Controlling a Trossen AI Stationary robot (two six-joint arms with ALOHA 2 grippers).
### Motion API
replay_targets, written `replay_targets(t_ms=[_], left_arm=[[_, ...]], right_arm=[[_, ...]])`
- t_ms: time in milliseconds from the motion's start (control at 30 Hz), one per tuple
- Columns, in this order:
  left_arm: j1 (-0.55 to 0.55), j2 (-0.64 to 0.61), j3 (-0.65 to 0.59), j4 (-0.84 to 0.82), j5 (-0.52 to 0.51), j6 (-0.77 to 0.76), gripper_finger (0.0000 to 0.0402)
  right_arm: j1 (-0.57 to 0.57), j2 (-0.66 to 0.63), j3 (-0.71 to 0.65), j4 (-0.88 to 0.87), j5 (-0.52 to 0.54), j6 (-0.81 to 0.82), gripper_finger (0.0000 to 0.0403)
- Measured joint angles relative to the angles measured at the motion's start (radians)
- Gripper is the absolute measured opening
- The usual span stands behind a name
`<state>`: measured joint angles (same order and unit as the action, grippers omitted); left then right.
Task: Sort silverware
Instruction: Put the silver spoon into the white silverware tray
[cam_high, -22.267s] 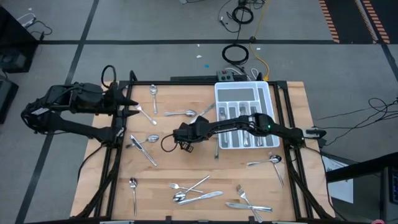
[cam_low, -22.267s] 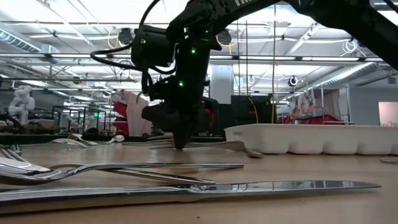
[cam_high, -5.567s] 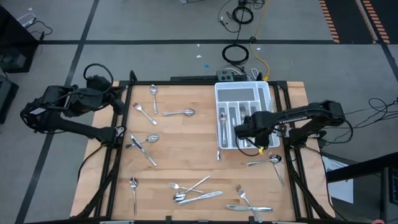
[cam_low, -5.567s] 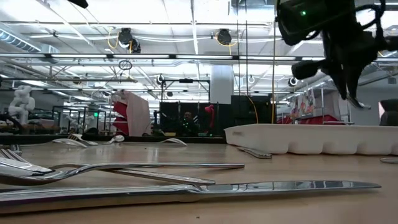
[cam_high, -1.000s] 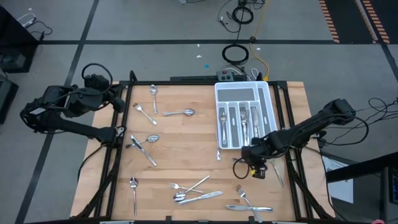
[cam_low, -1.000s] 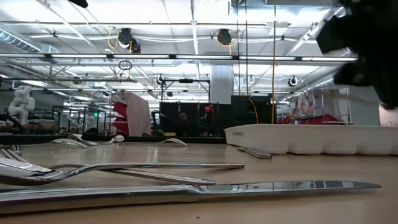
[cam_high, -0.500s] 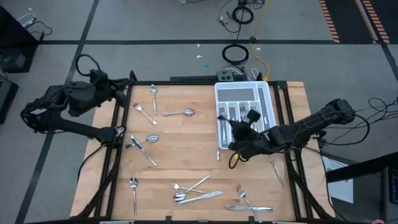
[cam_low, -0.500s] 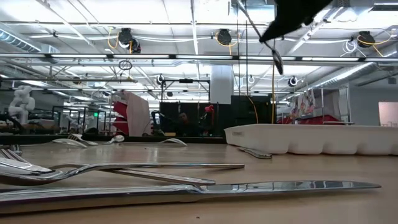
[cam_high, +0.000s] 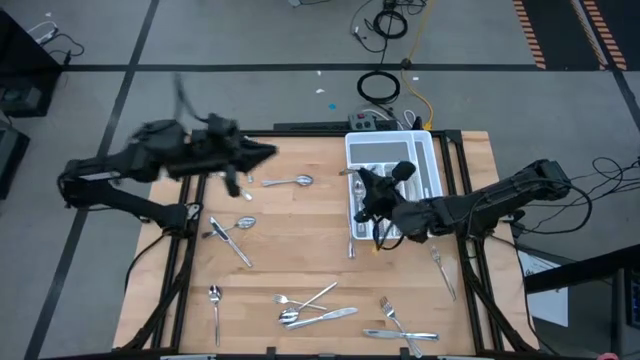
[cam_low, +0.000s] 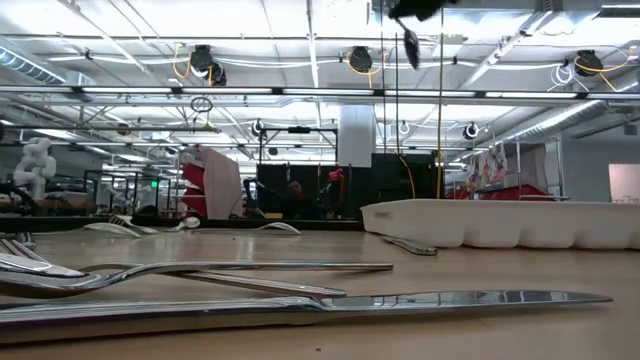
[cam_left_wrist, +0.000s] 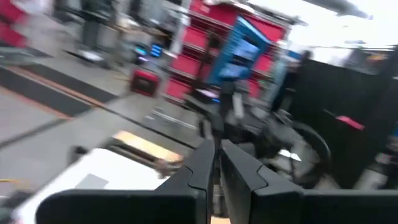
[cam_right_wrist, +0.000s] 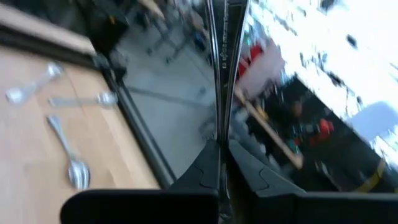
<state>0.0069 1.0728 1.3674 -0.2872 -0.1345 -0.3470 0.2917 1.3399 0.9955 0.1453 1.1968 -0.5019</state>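
Observation:
My right gripper (cam_high: 362, 183) hangs high over the left part of the white tray (cam_high: 432, 150), shut on a spoon (cam_low: 410, 40). Several pieces of silverware lie in the tray's compartments. My left gripper (cam_high: 268, 152), shut and holding nothing, reaches over the table's far left part, above a spoon (cam_high: 290, 182). More silverware lies flat on the wooden table: a spoon and knife (cam_high: 232, 232) at the left, a cluster (cam_high: 315, 305) near the front edge, and a fork (cam_high: 440, 265) at the right. My right gripper pinches the spoon's slim handle (cam_right_wrist: 219, 81) between its two fingers. The handle stands crosswise to the fingers, its end pointing up. The spoon is lifted clear, high above the table, with its bowl end (cam_low: 411, 44) pointing down.
A fork and knife (cam_high: 400, 325) lie at the front right and a lone spoon (cam_high: 214, 300) at the front left. A small piece (cam_high: 350, 248) lies just in front of the tray. Black frame rails run along the table's left and right edges.
My right gripper has risen from the table's right side with the spoon, lifting it clear, and has gone toward the far edge and left, over the tray. My left arm has swung from beyond the left edge out over the table's far left part.

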Motion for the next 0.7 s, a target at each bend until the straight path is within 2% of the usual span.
replay_targets(t_ms=[133,267,400,467,567,700], left_arm=[[0.026,0.113,0.000,0.119,0.159,-0.079,0.0032],[0.063,0.181,-0.001,0.206,0.261,-0.142,0.0032],[0.111,0.227,-0.001,0.440,0.379,-0.218,0.0032],[0.138,0.264,0.000,0.583,0.460,-0.306,0.0032],[0.174,0.324,0.000,0.745,0.578,-0.478,0.0032],[0.188,0.403,0.000,0.954,0.655,-0.684,0.0032]], right_arm=[[-0.023,0.000,0.000,0.306,-0.139,-0.263,0.0000],[-0.035,0.000,0.000,0.555,-0.183,-0.519,0.0000],[-0.038,0.000,0.000,0.759,-0.308,-0.679,0.0000],[-0.045,0.000,0.000,0.827,-0.366,-0.730,0.0000],[-0.056,0.000,0.000,0.906,-0.394,-0.820,0.0000],[-0.057,0.000,0.000,1.015,-0.477,-0.934,0.0000]])
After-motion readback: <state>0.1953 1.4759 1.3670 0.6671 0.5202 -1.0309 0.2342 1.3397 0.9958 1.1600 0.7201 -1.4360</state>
